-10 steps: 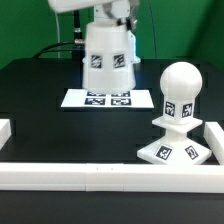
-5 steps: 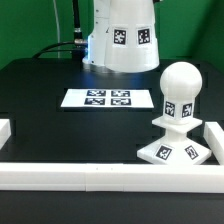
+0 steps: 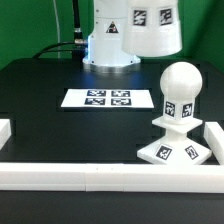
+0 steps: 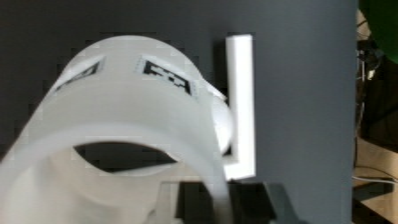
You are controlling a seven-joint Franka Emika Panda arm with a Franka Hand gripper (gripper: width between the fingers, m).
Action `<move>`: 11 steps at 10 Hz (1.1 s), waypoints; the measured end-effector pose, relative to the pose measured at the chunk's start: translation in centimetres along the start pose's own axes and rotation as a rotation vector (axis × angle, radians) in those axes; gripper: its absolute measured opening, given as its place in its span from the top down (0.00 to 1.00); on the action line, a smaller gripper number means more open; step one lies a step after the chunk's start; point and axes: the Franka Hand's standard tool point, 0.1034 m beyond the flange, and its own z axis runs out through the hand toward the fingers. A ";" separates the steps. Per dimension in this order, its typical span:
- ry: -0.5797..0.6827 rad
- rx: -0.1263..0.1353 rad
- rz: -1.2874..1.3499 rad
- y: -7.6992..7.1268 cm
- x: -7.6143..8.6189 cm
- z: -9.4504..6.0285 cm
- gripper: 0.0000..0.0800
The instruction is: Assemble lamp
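The tapered white shade hangs in the air at the top of the exterior view, above and behind the bulb. The rounded bulb stands upright on the flat square base at the exterior view's right, near the front rail. In the wrist view the shade fills the lower left of the picture. My gripper is shut on the shade's wall, with one dark finger on each side of it. The gripper itself is above the edge of the exterior view.
The marker board lies flat in the middle of the black table. White border rails run along the front, with short pieces at the left and right. The white robot base stands at the back.
The shade has risen and moved toward the exterior view's right, from over the marker board to above the bulb. The bulb and the base have not moved.
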 end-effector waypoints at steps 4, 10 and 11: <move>0.032 -0.009 -0.007 -3.1 0.7 2.8 0.94; 0.057 -0.023 -0.051 -2.4 1.9 7.8 0.94; 0.049 -0.026 -0.084 -2.1 2.1 8.7 0.94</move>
